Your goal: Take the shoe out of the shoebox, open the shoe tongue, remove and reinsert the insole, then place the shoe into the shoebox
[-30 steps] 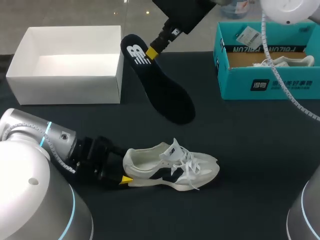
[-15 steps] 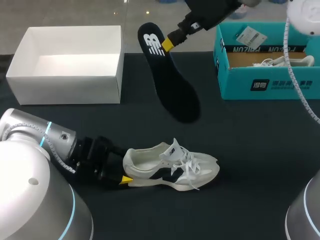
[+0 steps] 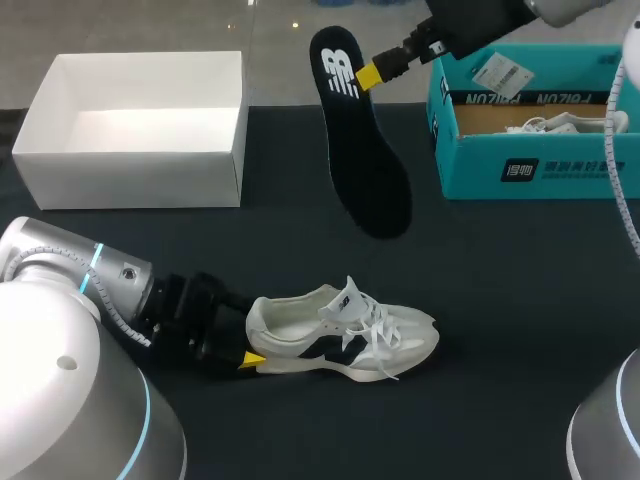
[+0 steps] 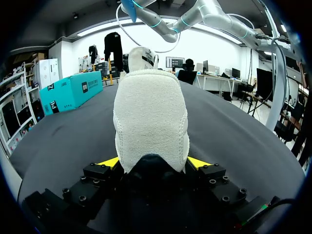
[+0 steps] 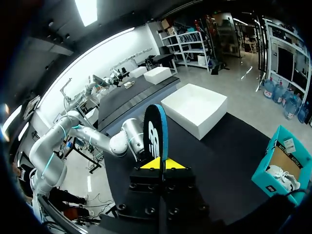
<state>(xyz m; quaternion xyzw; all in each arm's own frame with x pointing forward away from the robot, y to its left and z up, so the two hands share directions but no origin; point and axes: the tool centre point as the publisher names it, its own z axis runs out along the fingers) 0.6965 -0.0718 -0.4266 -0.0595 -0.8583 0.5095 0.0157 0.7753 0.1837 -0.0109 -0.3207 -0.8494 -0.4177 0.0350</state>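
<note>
My right end effector [image 3: 370, 75] is clenching the heel end of the black foam insole [image 3: 365, 170], and I am holding it in the air with the toe hanging down and toward me, above the dark table [image 3: 500, 300], between the open white cardboard shoebox [image 3: 130, 170] and the teal cardboard box [image 3: 530, 170]. My left end effector [image 4: 152, 163] is grasping the white-and-navy lace-up sneaker [image 3: 340, 335] by its heel, one yellow tip pressing on each side. The sneaker is lying upright on the table, well apart from the shoebox, with its toe pointing to my right. The insole is out of the shoe, so I am judging that I am between removal and reinsertion. The next move is calling for me to bring the insole down over the sneaker's collar, turn it until it is running along the shoe's length, and feed the toe in first under the tongue. Meanwhile the left arm should be pinning the heel steady. I cannot tell from here how wide the tongue is standing open, so I am treating the laces as a likely snag.
</note>
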